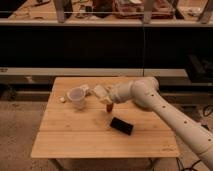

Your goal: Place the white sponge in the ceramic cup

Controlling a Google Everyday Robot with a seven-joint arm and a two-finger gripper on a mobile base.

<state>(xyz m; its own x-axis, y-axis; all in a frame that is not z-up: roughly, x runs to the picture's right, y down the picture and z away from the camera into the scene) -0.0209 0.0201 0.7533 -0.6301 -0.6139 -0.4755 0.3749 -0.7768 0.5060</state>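
The ceramic cup [76, 97], pale and round, stands upright on the left part of the wooden table [75, 140]. My gripper [103, 94] hangs just right of the cup, a little above the table, at the end of the white arm [150, 100] that reaches in from the right. It is shut on the white sponge [99, 92], a whitish pad held beside the cup's rim, outside the cup.
A black flat slab [121, 125] lies on the table in front of the gripper. A small red-brown object [108, 107] stands just below the gripper. A tiny white lump [62, 99] lies left of the cup. The green bowl is hidden behind the arm.
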